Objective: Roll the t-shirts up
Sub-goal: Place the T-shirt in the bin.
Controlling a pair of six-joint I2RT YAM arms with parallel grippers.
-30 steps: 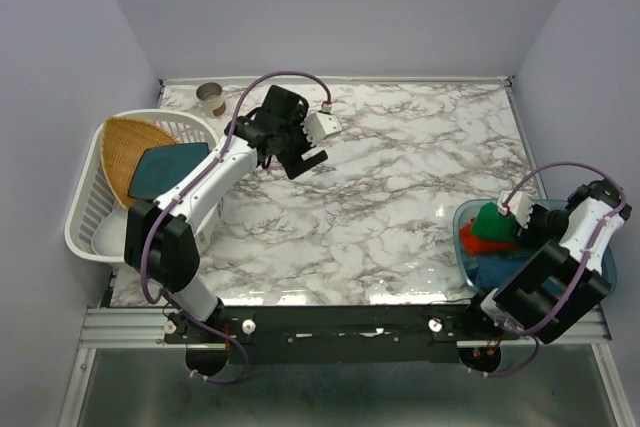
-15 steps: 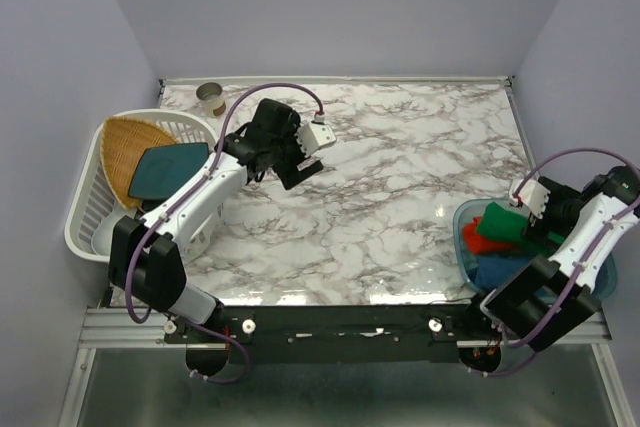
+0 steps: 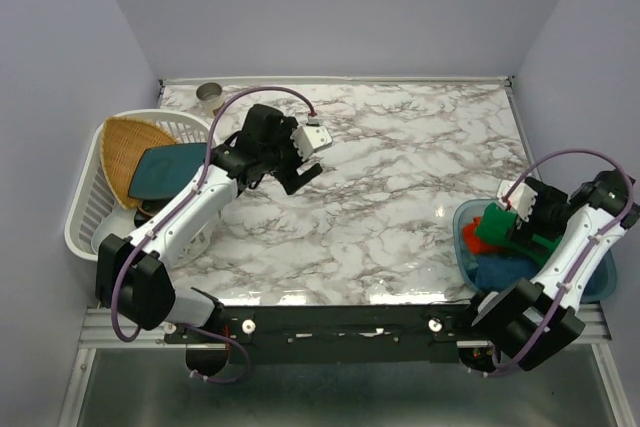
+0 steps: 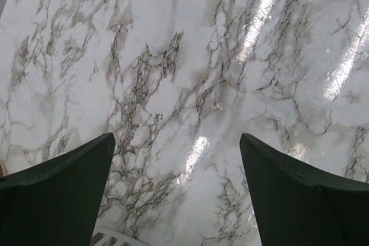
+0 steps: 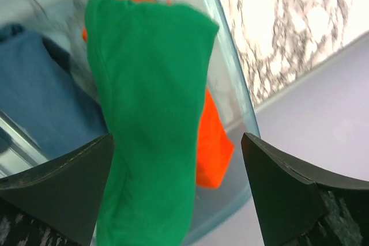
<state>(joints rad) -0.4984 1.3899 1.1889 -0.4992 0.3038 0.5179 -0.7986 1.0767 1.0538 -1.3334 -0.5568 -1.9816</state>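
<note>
Three rolled t-shirts lie in a clear blue bin [image 3: 463, 250] at the table's right edge: a green one [image 3: 496, 224] on top, an orange-red one [image 3: 469, 241] beside it and a blue one [image 3: 497, 273] nearer me. My right gripper [image 3: 524, 233] hangs open just over them. In the right wrist view the green roll [image 5: 150, 102] runs up between the spread fingers without touching the pads, with the orange-red roll [image 5: 214, 142] and the blue roll [image 5: 34, 84] on either side. My left gripper [image 3: 297, 173] is open over bare marble [image 4: 173, 56], nothing between its fingers.
A white laundry basket [image 3: 84, 219] at the left edge holds a wicker tray [image 3: 124, 143] and a dark teal plate [image 3: 165, 169]. A small cup [image 3: 211, 99] stands at the back left corner. Lilac walls close in the table on three sides.
My right gripper has opened and pulled back a little from the green roll, which stays in the bin. The left gripper has drawn back slightly toward me.
</note>
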